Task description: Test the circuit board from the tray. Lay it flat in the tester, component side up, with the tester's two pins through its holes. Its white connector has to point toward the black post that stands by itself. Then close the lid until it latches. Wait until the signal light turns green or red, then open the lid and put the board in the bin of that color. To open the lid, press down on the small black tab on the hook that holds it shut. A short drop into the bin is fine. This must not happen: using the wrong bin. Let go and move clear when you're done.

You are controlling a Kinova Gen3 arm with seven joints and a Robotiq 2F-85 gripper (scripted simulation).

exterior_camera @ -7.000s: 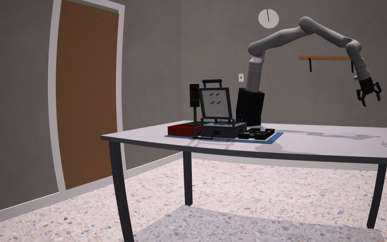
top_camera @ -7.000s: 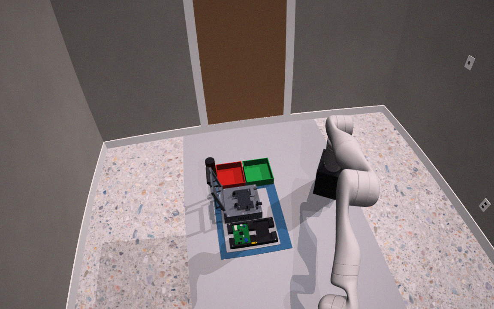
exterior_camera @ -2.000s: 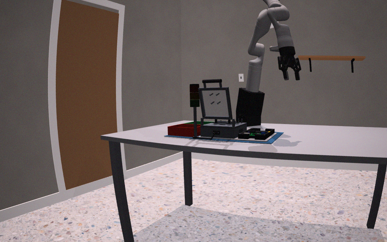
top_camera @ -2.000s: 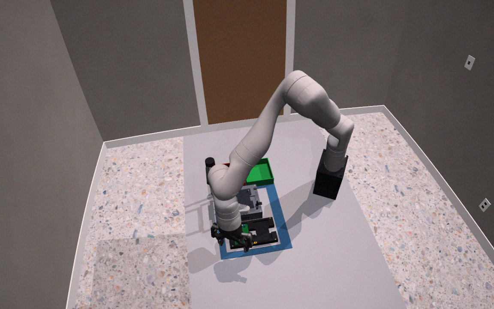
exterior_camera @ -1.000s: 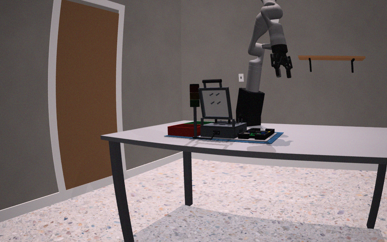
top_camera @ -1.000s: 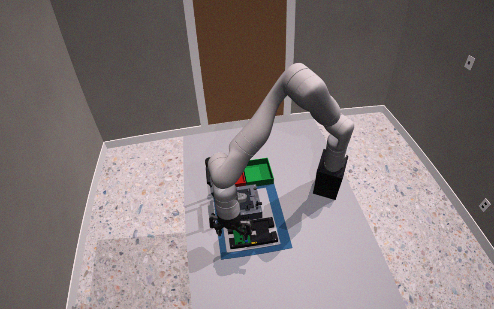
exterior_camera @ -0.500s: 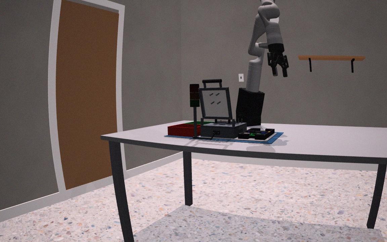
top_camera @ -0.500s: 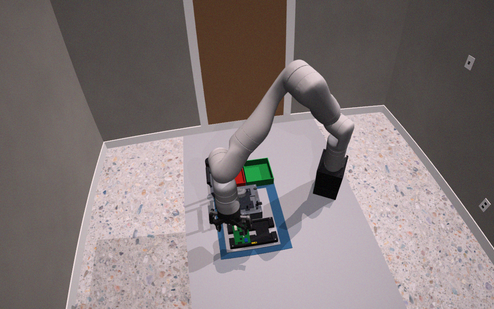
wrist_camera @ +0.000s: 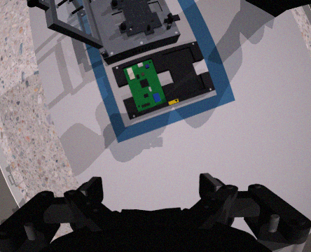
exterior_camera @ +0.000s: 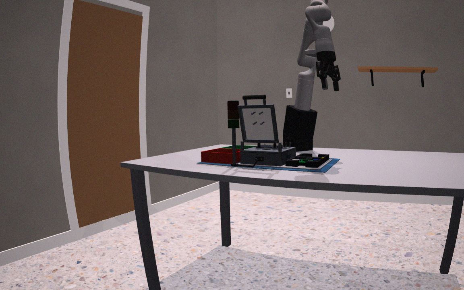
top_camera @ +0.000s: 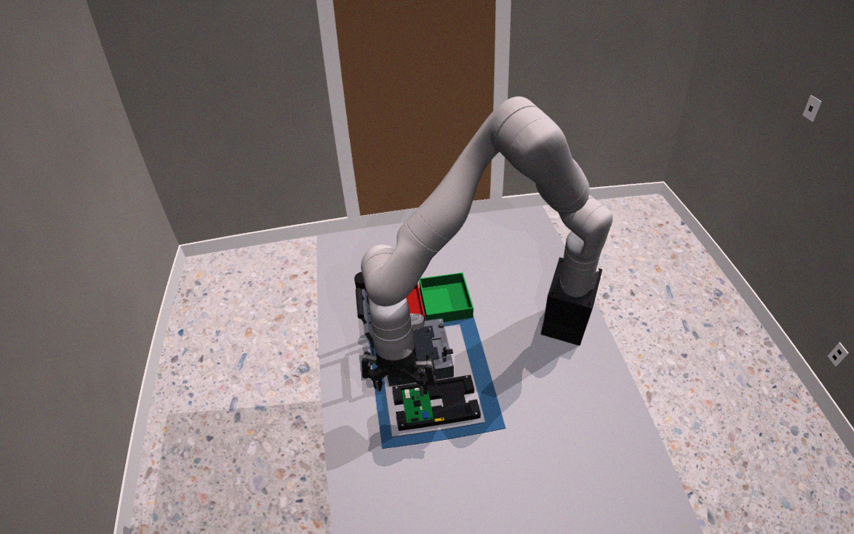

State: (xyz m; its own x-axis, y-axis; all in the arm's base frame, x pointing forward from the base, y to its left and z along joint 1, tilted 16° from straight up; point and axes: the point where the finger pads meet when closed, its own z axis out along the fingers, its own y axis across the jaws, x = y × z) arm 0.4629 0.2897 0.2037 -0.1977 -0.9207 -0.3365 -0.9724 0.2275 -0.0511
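Observation:
The green circuit board (top_camera: 416, 405) (wrist_camera: 145, 84) lies component side up at one end of the black tray (top_camera: 458, 391) (wrist_camera: 183, 66) (exterior_camera: 289, 162). Its white connector (wrist_camera: 131, 73) is at the end nearer the tester (wrist_camera: 141, 45) (exterior_camera: 262, 156) (top_camera: 445, 363). The tester's lid (exterior_camera: 257, 124) (wrist_camera: 75, 36) stands open, and its bed holds no board. The signal light (exterior_camera: 233, 114) is unlit. My gripper (exterior_camera: 330, 88) (wrist_camera: 150, 187) (top_camera: 401, 386) is open and empty, high above the table near the tray. The tester's two pins are too small to make out.
The green bin (top_camera: 445, 298) and the red bin (exterior_camera: 220, 156) (top_camera: 414, 300) stand side by side beyond the tester. The arm hides part of the red bin in the top view. The raised lid and the signal light's pole (exterior_camera: 233, 144) stand tall beside the bins.

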